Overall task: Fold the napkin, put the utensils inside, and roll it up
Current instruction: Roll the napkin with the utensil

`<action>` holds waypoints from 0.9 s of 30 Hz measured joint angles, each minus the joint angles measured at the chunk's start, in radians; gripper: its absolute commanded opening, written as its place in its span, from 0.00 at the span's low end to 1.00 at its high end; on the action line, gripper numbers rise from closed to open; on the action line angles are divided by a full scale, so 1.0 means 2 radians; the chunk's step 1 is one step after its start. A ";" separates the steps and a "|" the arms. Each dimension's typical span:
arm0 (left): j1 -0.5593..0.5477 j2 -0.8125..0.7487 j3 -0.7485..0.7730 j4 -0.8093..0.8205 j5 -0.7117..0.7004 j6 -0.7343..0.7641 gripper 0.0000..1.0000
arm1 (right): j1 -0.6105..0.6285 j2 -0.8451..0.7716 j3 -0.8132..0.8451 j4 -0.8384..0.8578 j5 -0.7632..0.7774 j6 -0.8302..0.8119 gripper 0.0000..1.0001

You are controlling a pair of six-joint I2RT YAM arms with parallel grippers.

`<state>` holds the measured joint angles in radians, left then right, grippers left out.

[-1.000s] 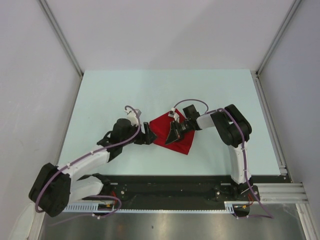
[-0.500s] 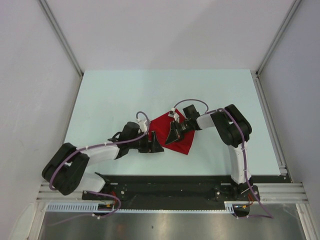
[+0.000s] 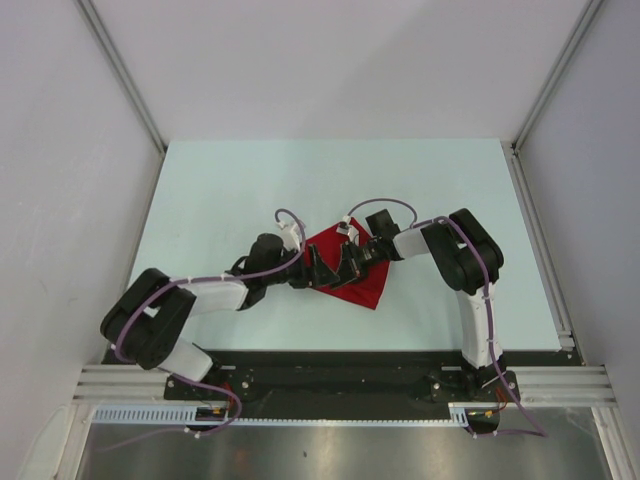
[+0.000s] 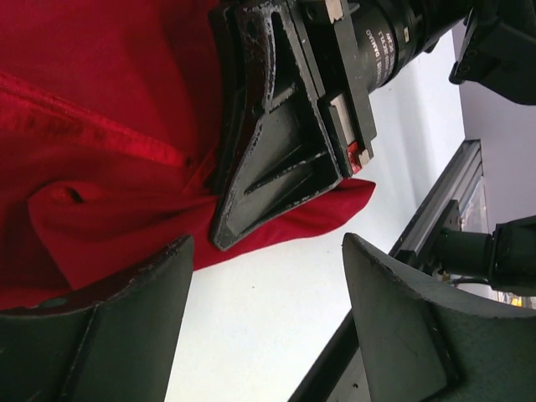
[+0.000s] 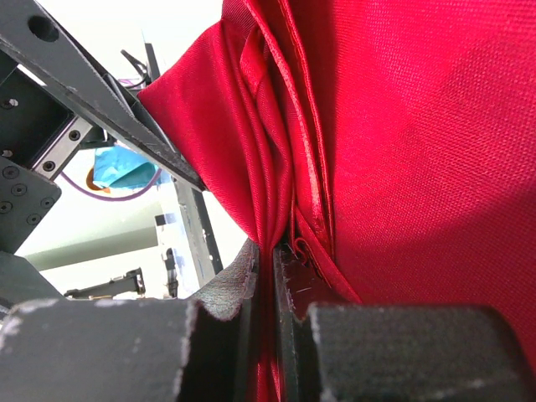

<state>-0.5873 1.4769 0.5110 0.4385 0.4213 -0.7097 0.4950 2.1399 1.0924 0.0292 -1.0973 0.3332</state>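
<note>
**tinker_jo:** where's the napkin (image 3: 366, 288) sitting right now? kinda hard to see under all that arm

**yam_fan:** it's lying around the middle of the table (image 3: 220, 190), a bit toward the 6 o'clock edge in the top view. It's looking bunched and folded over itself, not flat. Both arms are crowding over it, the left one reaching in from 8 o'clock and the right one from 3 o'clock

**tinker_jo:** and is the right gripper (image 3: 347, 272) actually grabbing anything?

**yam_fan:** yep, the right gripper (image 5: 266, 285) is pinching cloth. In its own wrist view the jaws are pressing nearly together with a few layers of the napkin (image 5: 402, 126) squeezed between them, folds fanning out toward 12 o'clock

**tinker_jo:** left gripper (image 3: 316, 272)?

**yam_fan:** released. It's hanging at the napkin's 9 o'clock edge, just beside the right one. In the left wrist view the left gripper (image 4: 268, 327) is showing jaws spread wide with bare table between them. One jaw is overlapping the edge of the napkin (image 4: 100, 109), but I can't tell if it's touching. The right gripper (image 4: 276, 151) is pointing into the cloth at a low slant, toward the left gripper
</note>
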 measured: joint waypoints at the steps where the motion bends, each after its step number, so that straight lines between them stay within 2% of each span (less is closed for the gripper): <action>1: 0.000 0.004 0.000 0.006 0.000 -0.001 0.77 | 0.000 0.000 0.000 0.001 0.000 0.001 0.09; 11: 0.000 0.033 0.000 0.051 -0.026 0.002 0.76 | 0.000 0.000 -0.003 0.007 -0.001 0.005 0.10; 14: 0.000 0.039 0.000 0.059 -0.035 0.007 0.76 | 0.000 0.000 -0.004 0.009 -0.001 0.005 0.16; 21: 0.001 0.063 -0.009 0.079 -0.039 0.016 0.75 | 0.000 -0.016 -0.012 0.011 -0.002 0.009 0.49; 27: 0.006 0.078 -0.024 0.146 -0.025 0.013 0.75 | -0.004 -0.046 -0.023 -0.002 0.020 0.013 0.57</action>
<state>-0.5758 1.6321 0.4625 0.7296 0.3710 -0.6842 0.4866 2.0487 1.0466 0.0242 -1.0569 0.3588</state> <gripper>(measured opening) 0.754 0.533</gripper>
